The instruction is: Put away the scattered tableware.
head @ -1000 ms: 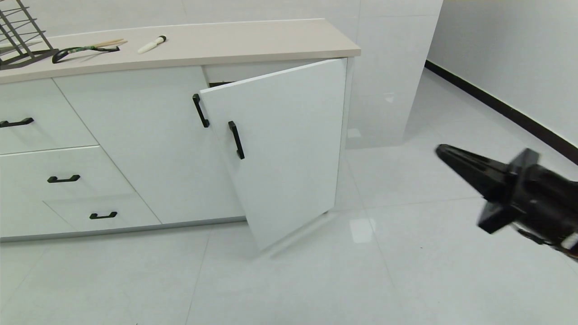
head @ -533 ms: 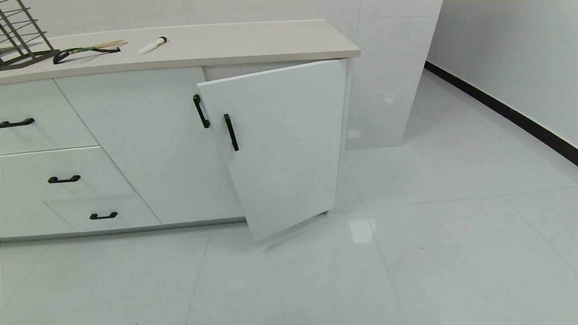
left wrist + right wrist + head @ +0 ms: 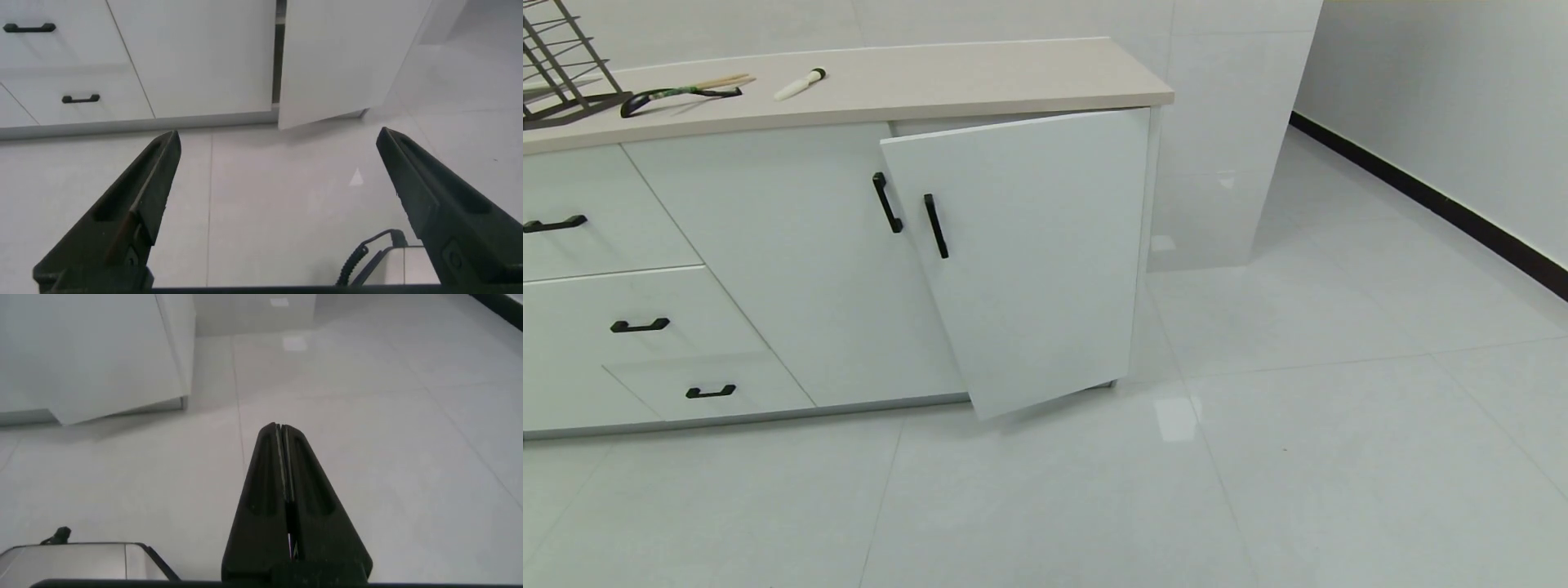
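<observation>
Left arm held low, left gripper (image 3: pixel 278 137) aimed forward over the floor (image 3: pixel 1258 457) toward the cabinet base. Its fingers (image 3: pixel 139 212) are spread wide with nothing between them, touching nothing. Right arm also low, right gripper (image 3: pixel 280 434) pointing out over bare floor tiles, the cabinet's lower corner off to one side. Its two fingers are pressed flat together, holding nothing, hanging above the floor.

Tableware all sits on the beige countertop (image 3: pixel 980 77), toward its left part, well apart from both grippers:
- chopsticks (image 3: pixel 725 80), lying flat as a pair, long axis roughly along the counter length, free ends pointing toward the counter's right.
- black spoon (image 3: pixel 654 96) with a green handle part, just beside or touching the chopsticks, long axis about the same; bowl end toward the rack (image 3: pixel 560 82).
- white utensil (image 3: pixel 799 82), near the chopsticks on their right, lying diagonal, dark tip toward the back right.

The wire rack stands at the counter's far left. Cabinet door (image 3: pixel 1037 253) below the counter is ajar, its handle (image 3: pixel 935 226) edge swung out a little.
</observation>
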`<state>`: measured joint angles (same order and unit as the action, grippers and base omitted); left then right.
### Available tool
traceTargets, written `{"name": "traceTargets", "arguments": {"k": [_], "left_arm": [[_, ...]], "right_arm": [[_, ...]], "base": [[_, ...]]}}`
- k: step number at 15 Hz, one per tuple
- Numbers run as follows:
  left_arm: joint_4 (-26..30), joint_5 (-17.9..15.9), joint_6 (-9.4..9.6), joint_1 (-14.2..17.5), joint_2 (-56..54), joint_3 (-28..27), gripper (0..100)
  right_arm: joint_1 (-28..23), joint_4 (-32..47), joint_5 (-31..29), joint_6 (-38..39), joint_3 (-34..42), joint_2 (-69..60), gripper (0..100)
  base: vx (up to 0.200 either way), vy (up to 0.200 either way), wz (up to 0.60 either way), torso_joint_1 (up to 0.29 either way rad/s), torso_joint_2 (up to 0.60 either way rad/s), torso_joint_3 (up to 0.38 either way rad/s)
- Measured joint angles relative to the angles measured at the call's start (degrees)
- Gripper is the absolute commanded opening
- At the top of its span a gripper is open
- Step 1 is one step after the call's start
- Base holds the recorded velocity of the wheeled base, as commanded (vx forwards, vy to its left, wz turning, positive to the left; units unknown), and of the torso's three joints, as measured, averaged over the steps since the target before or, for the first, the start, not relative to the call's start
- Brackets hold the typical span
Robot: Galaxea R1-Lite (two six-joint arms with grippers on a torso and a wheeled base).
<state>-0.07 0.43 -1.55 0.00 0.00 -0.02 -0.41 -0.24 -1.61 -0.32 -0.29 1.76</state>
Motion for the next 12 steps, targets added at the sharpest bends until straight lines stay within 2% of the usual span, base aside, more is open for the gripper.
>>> {"name": "traceTargets", "arguments": {"k": [1, 9, 10, 12], "left_arm": [[0.00, 0.00, -0.01, 0.00, 0.00, 0.00, 100], [0.02, -0.11, 0.07, 0.00, 0.00, 0.02, 100], [0.02, -0.10, 0.07, -0.05, 0.00, 0.02, 100], [0.00, -0.10, 0.07, 0.00, 0.00, 0.00, 100]], "right_arm": [[-0.02, 0.02, 0.06, 0.00, 0.07, -0.74, 0], [-0.05, 0.15, 0.17, 0.16, 0.29, -1.94, 0], [-0.10, 0.17, 0.16, 0.16, 0.29, -1.96, 0], [0.00, 0.20, 0.13, 0.18, 0.29, -1.97, 0]], "base": [[0.000, 0.000, 0.00, 0.000, 0.00, 0.000], [0.000, 0.200, 0.00, 0.000, 0.00, 0.000], [0.200, 0.200, 0.00, -0.002, 0.00, -0.002], [0.200, 0.000, 0.00, 0.002, 0.00, 0.002]]}}
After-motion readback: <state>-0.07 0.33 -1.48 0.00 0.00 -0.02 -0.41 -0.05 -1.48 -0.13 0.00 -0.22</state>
